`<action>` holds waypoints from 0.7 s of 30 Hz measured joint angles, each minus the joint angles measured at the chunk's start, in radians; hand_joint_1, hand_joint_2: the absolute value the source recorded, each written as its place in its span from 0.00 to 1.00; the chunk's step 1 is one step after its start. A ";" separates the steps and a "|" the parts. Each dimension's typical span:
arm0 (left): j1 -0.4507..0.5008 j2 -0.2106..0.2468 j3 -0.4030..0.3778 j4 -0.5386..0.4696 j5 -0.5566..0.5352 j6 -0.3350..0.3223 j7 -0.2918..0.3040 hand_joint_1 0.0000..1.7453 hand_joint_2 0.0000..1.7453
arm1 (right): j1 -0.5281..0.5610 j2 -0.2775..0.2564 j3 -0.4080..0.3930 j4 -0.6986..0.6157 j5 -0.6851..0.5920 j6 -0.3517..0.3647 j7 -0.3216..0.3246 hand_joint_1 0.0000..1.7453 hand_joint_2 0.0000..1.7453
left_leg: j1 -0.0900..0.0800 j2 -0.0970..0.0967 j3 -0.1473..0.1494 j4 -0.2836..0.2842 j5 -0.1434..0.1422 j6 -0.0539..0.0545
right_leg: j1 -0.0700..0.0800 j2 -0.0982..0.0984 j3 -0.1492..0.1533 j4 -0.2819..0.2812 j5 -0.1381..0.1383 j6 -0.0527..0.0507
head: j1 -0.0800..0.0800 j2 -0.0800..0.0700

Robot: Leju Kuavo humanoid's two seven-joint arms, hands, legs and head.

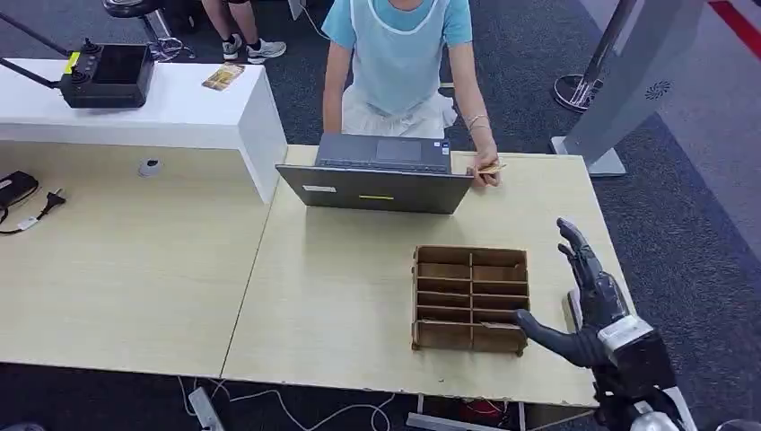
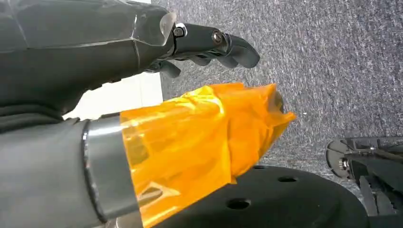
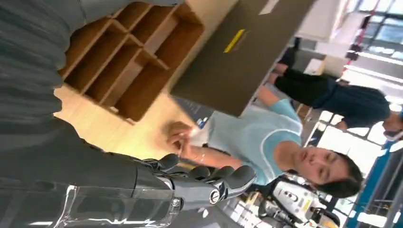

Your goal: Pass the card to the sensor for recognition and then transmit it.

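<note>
A person in a light blue top stands behind the table and holds a small tan card [image 1: 490,168] at the far edge, beside an open grey laptop [image 1: 377,184]. My right hand [image 1: 588,301] hovers at the table's right edge with fingers spread and nothing in it, its thumb reaching toward a wooden compartment box [image 1: 470,298]. The right wrist view has the same hand [image 3: 142,185], the box [image 3: 123,61], and the person's hand [image 3: 180,137] beyond it. My left hand [image 2: 142,47] hangs over grey carpet, fingers loosely bent, holding nothing; orange film wraps its thumb [image 2: 204,137].
A white raised counter [image 1: 188,108] at the back left carries a black controller [image 1: 108,76] and a leaflet [image 1: 223,76]. A plug and cable [image 1: 40,206] lie at the left edge. A grey stand [image 1: 628,81] rises right of the table. Bare tabletop [image 1: 332,287] lies left of the box.
</note>
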 joint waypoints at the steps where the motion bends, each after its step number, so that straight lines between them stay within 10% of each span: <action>1: 0.000 0.000 0.001 0.000 0.002 0.000 0.000 0.00 0.00 | 0.014 -0.002 -0.001 -0.004 0.036 -0.016 0.004 0.00 1.00 | 0.000 0.000 0.000 0.000 0.000 0.000 | 0.000 0.000 0.000 0.000 0.000 0.000 | 0.000 0.000; 14: 0.002 -0.006 0.025 0.000 0.006 -0.001 0.018 0.00 0.00 | 0.166 -0.003 0.027 -0.052 0.663 -0.342 0.199 0.00 1.00 | 0.000 0.000 0.000 0.000 0.000 0.000 | 0.000 0.000 0.000 0.000 -0.001 0.001 | 0.000 0.000; 21: 0.001 -0.006 0.029 0.000 -0.004 -0.003 0.024 0.00 0.00 | 0.186 -0.016 0.077 -0.054 0.853 -0.400 0.328 0.00 1.00 | 0.000 0.000 0.000 0.000 0.000 0.000 | 0.000 0.000 0.000 0.000 -0.001 0.001 | 0.000 0.000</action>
